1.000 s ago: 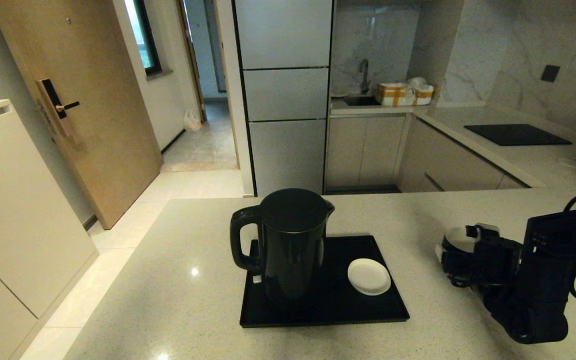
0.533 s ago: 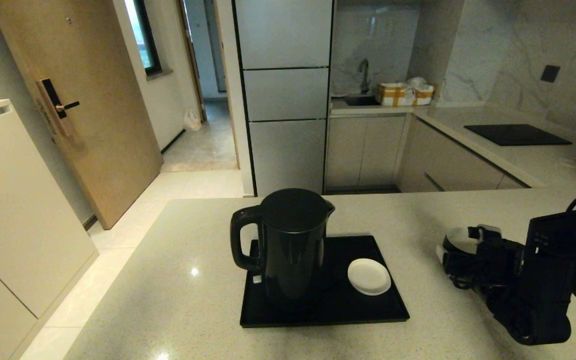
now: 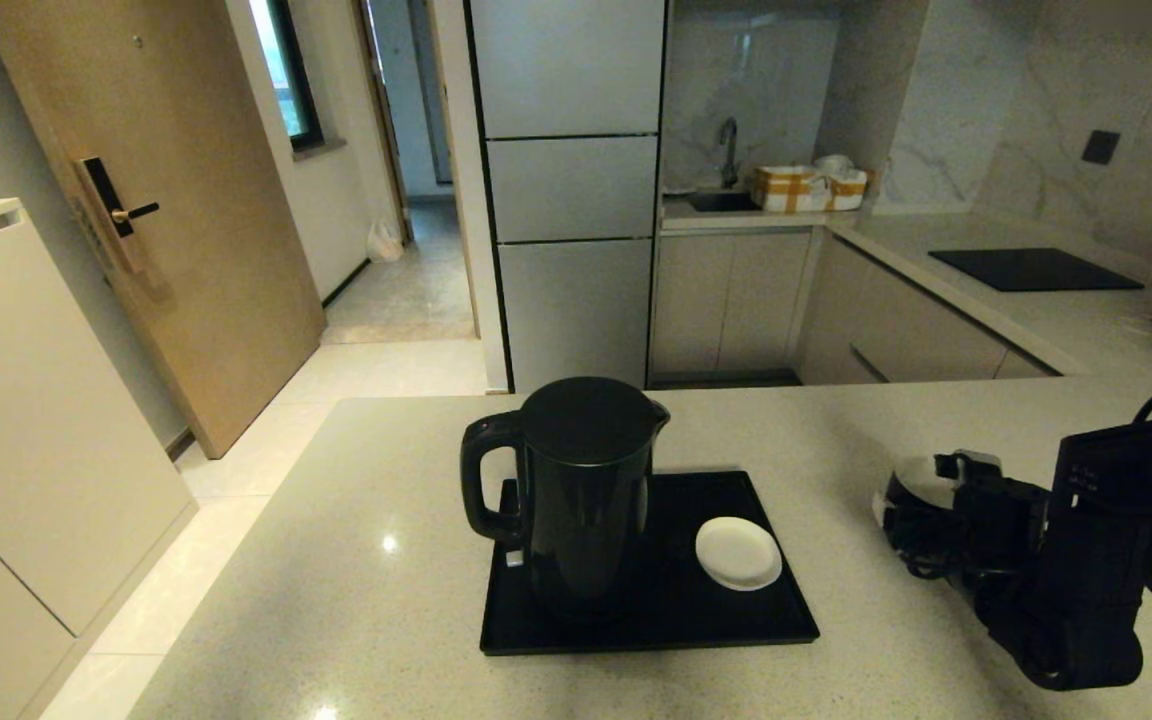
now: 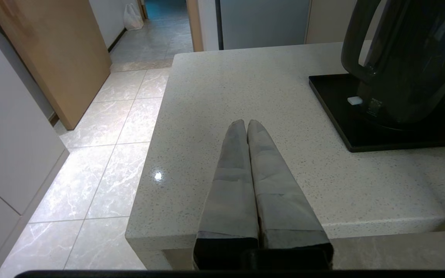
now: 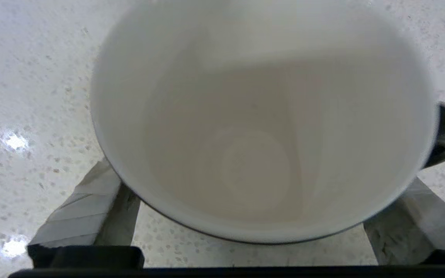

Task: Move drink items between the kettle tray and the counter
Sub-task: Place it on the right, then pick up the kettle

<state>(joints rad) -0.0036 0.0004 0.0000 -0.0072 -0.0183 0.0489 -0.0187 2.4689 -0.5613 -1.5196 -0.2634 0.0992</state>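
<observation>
Mug [image 5: 261, 127] fills the right wrist view, white inside with its black handle out to one side, and the right tool [image 5: 245, 216] has one finger on each flank of it, spread around the cup; whether they press the wall cannot be told. The head view shows only the mug's pale rim [image 3: 921, 478] past the black right arm, standing on the desk [image 3: 356, 600] well to the right of the kettle tray [image 3: 736, 625]. On that tray the kettle [image 3: 581, 490] stands at the left half, handle toward the left, and a white saucer [image 3: 737, 552] lies just beside it. The left wrist view alone shows the left tool [image 4: 247, 125], fingers pressed together, parked over the desk's near-left corner, where bare stone runs between it and the tray's left edge. Against the picture from a second ago, the right arm sits in the same place; kettle, saucer and tray have not moved.
</observation>
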